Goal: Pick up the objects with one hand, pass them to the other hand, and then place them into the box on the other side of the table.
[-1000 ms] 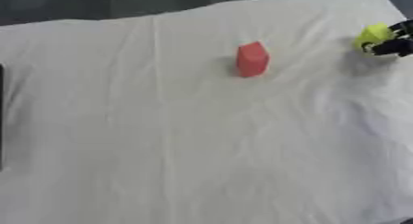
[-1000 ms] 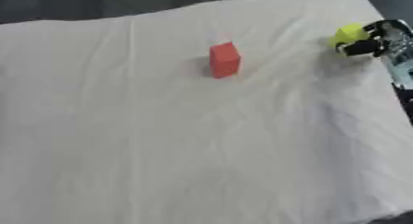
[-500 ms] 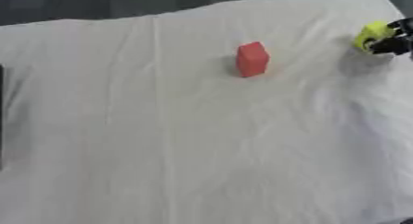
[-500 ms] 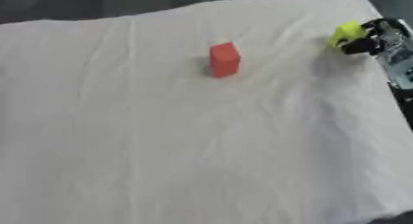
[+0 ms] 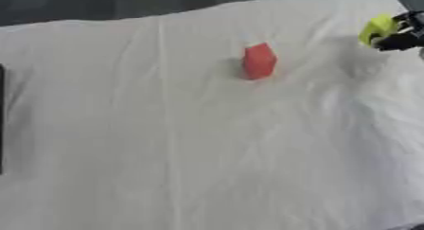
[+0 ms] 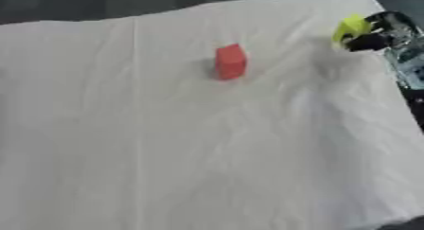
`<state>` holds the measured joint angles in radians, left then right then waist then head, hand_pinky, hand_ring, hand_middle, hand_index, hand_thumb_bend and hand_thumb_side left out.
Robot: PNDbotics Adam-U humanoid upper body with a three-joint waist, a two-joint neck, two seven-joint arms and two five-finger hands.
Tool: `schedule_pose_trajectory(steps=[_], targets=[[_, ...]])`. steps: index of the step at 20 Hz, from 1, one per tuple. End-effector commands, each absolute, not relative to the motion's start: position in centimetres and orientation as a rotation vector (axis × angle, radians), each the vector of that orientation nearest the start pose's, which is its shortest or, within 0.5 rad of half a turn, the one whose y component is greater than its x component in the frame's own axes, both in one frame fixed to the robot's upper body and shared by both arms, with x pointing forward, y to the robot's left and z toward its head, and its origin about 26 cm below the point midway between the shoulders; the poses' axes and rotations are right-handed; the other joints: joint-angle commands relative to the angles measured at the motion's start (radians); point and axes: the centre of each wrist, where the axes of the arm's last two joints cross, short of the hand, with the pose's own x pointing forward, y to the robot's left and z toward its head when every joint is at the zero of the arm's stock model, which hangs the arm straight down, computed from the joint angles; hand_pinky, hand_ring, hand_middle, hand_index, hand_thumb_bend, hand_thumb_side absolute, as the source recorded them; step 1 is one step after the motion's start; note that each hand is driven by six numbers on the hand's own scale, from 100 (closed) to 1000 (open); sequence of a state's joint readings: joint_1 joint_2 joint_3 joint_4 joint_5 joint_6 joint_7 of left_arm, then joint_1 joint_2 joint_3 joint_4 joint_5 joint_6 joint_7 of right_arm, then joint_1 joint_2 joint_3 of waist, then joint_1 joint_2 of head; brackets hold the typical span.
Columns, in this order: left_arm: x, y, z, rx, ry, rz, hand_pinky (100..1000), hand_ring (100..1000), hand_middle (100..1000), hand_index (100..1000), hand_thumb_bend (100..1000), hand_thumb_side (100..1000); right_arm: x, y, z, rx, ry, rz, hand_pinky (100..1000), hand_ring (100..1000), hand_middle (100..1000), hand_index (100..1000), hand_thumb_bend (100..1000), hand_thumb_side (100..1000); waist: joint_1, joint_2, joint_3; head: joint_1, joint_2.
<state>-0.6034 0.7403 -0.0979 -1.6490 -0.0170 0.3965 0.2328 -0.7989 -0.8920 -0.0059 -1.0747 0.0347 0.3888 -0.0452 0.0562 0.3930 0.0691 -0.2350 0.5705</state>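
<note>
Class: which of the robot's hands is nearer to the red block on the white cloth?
Right. The right hand, holding a yellow object, is at the far right edge, apart from the red block. The left hand shows in neither view.

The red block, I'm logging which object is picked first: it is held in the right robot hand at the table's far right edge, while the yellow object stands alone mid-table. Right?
Swapped. The right robot hand holds the yellow object; the red block stands alone mid-table, as the right eye view shows.

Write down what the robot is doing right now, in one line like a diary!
right hand: shut on yellow object, far right | red block: standing on white cloth | left hand: not in view
</note>
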Motion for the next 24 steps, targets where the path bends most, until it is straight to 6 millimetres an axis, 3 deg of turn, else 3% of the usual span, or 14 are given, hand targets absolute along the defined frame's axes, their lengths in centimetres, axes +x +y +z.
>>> schedule_pose_trajectory(steps=[1, 8, 16, 24], targets=[[36.0, 32.2, 27.8, 0.847, -1.873, -0.367, 727, 664, 627, 700, 427, 359, 39.1, -44.6, 31.3, -0.933, -1.554, 0.248, 727, 731, 567, 681, 128, 100, -0.005, -0.037, 0.0, 0.015, 0.007], [36.1, 32.1, 27.9, 0.849, -1.873, -0.381, 727, 664, 627, 700, 427, 357, 37.6, -40.4, 31.2, -0.838, -1.651, 0.418, 723, 717, 565, 683, 109, 115, -0.006, -0.061, -0.003, 0.044, 0.018], [36.2, 31.9, 27.9, 0.844, -1.879, -0.385, 725, 662, 625, 699, 429, 353, 36.0, -35.0, 30.0, -0.612, -1.797, 0.51, 702, 694, 555, 683, 100, 135, 0.002, -0.078, -0.007, 0.086, 0.028], [36.1, 31.7, 28.0, 0.834, -1.892, -0.39, 724, 662, 625, 700, 431, 352, 32.4, -29.1, 29.7, -0.383, -1.884, 0.592, 687, 688, 552, 686, 100, 149, 0.009, -0.085, -0.011, 0.12, 0.04]])
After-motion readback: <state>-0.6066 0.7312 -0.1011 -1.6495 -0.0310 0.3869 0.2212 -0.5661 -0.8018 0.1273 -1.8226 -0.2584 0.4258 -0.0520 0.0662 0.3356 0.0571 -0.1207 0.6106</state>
